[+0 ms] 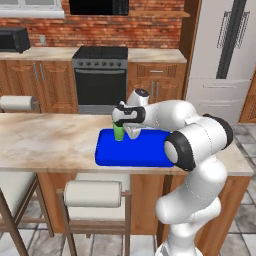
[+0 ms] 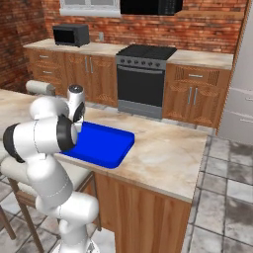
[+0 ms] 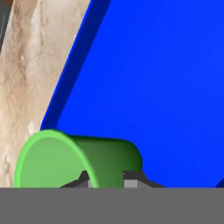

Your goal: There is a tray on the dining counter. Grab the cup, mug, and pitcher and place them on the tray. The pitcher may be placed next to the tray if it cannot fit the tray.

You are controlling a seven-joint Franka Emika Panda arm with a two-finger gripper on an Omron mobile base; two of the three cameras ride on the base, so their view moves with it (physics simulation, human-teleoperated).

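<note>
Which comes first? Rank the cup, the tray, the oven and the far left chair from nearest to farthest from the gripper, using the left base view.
1. cup: held in the gripper, over the tray's far left part.
2. tray: directly beneath, on the dining counter.
3. oven and chair: oven behind, chair far left; too close to call.

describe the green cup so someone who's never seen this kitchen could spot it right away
Find the long marble dining counter and the bright blue tray on it. At the tray's far left corner, held in the robot's fingers, is the cup: a small, plain, bright green tumbler with no handle.
</note>
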